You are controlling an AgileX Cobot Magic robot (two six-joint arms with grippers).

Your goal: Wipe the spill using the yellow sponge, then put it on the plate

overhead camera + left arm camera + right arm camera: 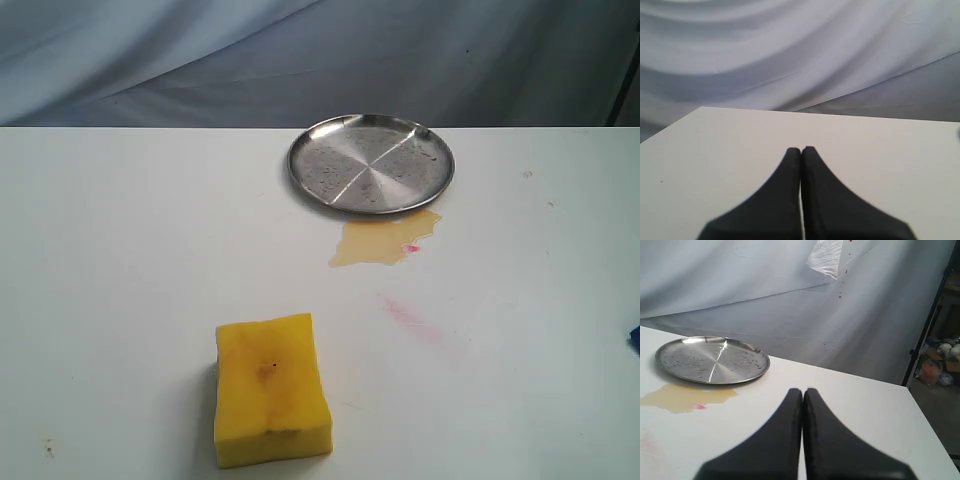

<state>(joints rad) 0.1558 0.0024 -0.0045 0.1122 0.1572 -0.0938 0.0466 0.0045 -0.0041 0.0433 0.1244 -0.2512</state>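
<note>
The yellow sponge (272, 390) lies flat on the white table near the front, left of centre. The silver plate (371, 163) rests at the back; the right wrist view shows the plate (712, 360) too. The amber spill (381, 240) touches the plate's near rim, and that spill (682, 396) also shows in the right wrist view. My left gripper (801, 150) is shut with nothing in it, over bare table. My right gripper (803, 390) is shut and empty, well off to the side of the plate and spill. Neither gripper shows in the exterior view.
A faint pink-red smear (412, 319) marks the table in front of the spill. A grey cloth backdrop (300, 50) hangs behind the table's far edge. A small blue bit (634, 338) shows at the right border. Clutter (940, 360) stands on the floor beyond the table.
</note>
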